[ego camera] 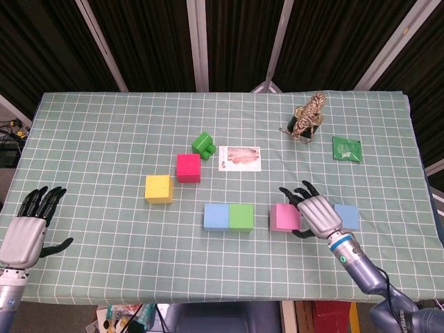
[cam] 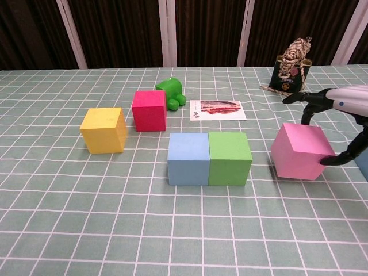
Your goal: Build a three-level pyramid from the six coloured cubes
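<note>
Pink cube (cam: 300, 152), matte, right hand (ego camera: 318, 214) gripping

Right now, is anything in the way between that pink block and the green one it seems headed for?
Nothing visible. Only bare tablecloth lies between the pink cube, held by the right hand, and the green cube beside the blue cube.

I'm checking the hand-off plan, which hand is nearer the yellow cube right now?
Left, by my reading. The left hand hovers open near the table's left edge, well to the left of the yellow cube. The right hand grips the pink cube, to the right of the blue-green pair.
</note>
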Robot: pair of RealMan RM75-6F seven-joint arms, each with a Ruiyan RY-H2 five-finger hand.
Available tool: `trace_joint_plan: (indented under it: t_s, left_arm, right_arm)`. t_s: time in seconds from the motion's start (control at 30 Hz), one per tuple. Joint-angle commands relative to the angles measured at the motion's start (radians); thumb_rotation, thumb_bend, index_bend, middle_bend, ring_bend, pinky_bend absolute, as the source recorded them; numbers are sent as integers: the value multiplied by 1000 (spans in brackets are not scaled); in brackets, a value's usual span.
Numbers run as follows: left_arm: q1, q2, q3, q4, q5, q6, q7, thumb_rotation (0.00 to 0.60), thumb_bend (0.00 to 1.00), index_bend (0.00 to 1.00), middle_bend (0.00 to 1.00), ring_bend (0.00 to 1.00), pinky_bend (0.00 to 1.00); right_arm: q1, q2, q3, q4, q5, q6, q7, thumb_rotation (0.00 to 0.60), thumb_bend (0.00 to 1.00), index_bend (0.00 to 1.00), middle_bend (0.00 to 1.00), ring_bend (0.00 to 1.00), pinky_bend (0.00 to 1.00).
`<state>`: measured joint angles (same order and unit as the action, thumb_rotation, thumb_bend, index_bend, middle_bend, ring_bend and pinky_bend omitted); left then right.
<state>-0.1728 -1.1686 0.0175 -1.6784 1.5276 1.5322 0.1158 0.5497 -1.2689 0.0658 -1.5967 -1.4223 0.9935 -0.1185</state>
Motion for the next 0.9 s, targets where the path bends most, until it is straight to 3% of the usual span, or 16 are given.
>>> trace_joint_plan:
  t_s: [0.03, 0.37, 0.9]
  left_arm:
    - [1, 0, -3, 0, 1, -2, 0, 600, 88, 0, 60, 0, 41]
    - [7, -1, -16, 3, 0, -13, -1, 600, 88, 0, 60, 0, 41]
    - [11, 5, -25, -2, -2, -38, -5, 600, 88, 0, 60, 0, 41]
  right_arm:
    - [11, -11, 0, 17, -11, -6, -2, 600, 237, 0, 427, 185, 0]
    - [39, -40, -11, 56, -58, -17, -20, 600, 236, 0, 427, 185, 0]
    - [66, -58, 7, 33, 0, -46, -121, 600, 237, 0, 427, 185, 0]
